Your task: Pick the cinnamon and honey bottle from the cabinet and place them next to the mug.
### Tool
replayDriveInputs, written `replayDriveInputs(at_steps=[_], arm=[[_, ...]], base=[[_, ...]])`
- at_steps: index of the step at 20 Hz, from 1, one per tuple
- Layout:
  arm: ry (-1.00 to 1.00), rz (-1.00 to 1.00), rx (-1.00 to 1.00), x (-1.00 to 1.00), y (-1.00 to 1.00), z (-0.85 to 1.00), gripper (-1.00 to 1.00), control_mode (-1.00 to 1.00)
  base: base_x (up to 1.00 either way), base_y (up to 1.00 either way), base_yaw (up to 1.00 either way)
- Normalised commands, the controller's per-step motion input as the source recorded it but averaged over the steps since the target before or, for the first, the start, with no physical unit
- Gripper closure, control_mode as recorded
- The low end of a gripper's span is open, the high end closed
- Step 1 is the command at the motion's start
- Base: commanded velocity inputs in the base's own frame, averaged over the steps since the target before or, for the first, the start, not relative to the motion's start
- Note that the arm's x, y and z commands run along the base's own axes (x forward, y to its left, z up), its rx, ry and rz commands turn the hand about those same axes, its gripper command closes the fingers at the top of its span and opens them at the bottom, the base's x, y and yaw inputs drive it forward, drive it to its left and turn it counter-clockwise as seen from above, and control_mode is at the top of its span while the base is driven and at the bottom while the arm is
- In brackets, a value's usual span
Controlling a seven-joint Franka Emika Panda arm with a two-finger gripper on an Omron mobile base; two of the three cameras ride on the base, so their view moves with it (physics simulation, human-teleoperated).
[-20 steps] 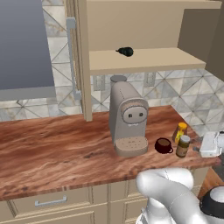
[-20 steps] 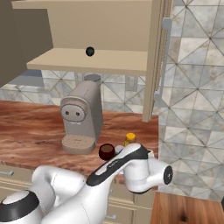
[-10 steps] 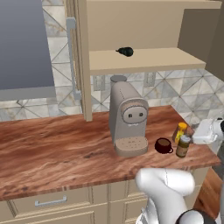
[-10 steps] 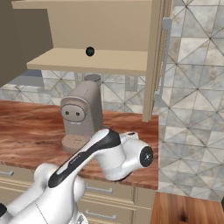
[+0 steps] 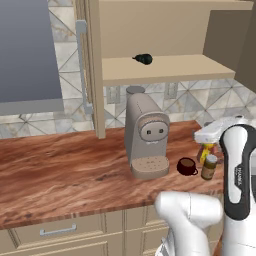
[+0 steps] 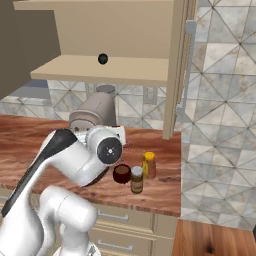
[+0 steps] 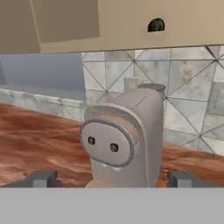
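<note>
The honey bottle (image 6: 149,165) and the cinnamon (image 6: 136,179) stand upright on the counter just right of the mug (image 6: 121,173). In the left base view the mug (image 5: 186,166) sits beside the cinnamon (image 5: 209,166), and the honey bottle (image 5: 205,150) is partly hidden behind my white hand (image 5: 216,129), which hovers above them. My gripper (image 7: 111,179) is open and empty, its fingertips (image 7: 41,178) wide apart and aimed at the coffee machine. The cabinet (image 5: 170,70) shelf above holds only a small black object.
A beige coffee machine (image 5: 146,135) stands on the wooden counter (image 5: 65,170) left of the mug and close in front of the hand (image 7: 122,140). A small black rounded object (image 5: 142,59) lies on the cabinet shelf. My arm (image 6: 80,160) hides part of the machine. Drawers run below the counter.
My hand has risen from beside the bottles and swung left and up over them, turning to face the coffee machine. The bottles and mug have stayed in place.
</note>
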Motion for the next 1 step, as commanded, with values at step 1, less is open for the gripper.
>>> replayDriveInputs(at_steps=[1], arm=[[0.02, -0.12, 0.0, 0.0, 0.44, 1.0, -1.0, -1.0]], base=[[0.0, 0.0, 0.0]])
